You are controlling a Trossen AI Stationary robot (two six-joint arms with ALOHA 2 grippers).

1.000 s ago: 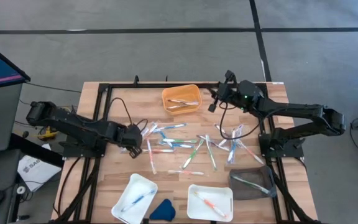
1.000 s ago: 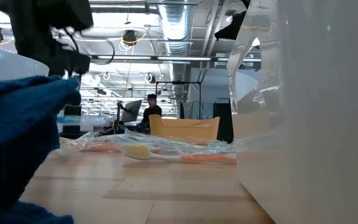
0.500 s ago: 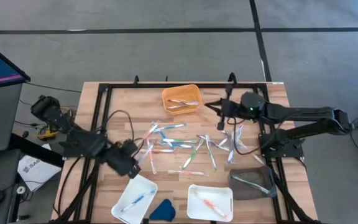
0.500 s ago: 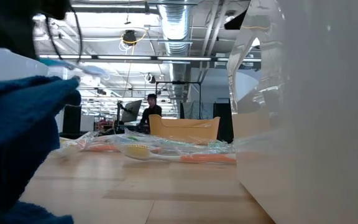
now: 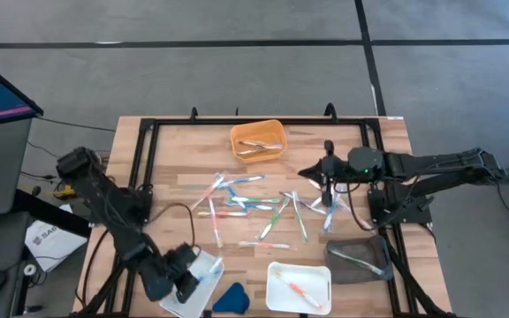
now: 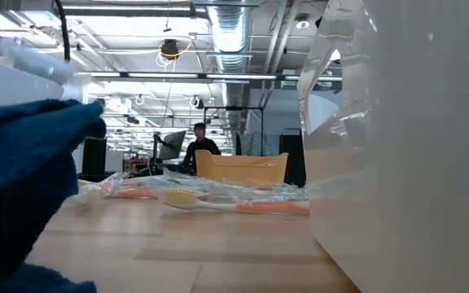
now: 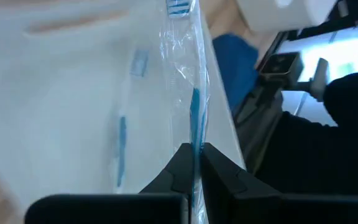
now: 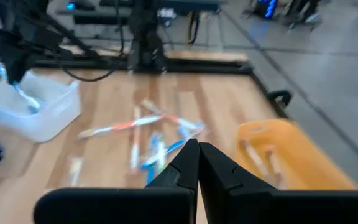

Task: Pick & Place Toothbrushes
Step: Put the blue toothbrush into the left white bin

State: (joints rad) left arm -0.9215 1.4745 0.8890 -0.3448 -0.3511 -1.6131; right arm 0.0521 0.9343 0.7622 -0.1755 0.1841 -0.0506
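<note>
Currently we judge placement underway: left pincer [image 7: 193,163], clamped on a wrapped blue toothbrush [image 7: 193,118], over the white tray [image 5: 203,262]; next, release. Right pincer [image 8: 198,163] is together.

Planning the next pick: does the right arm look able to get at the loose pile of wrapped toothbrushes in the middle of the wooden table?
Probably yes. The right gripper, fingers shut, hovers over the right edge of the scattered toothbrushes with nothing between them; the left gripper is away at the white tray, shut on a blue toothbrush.
</note>
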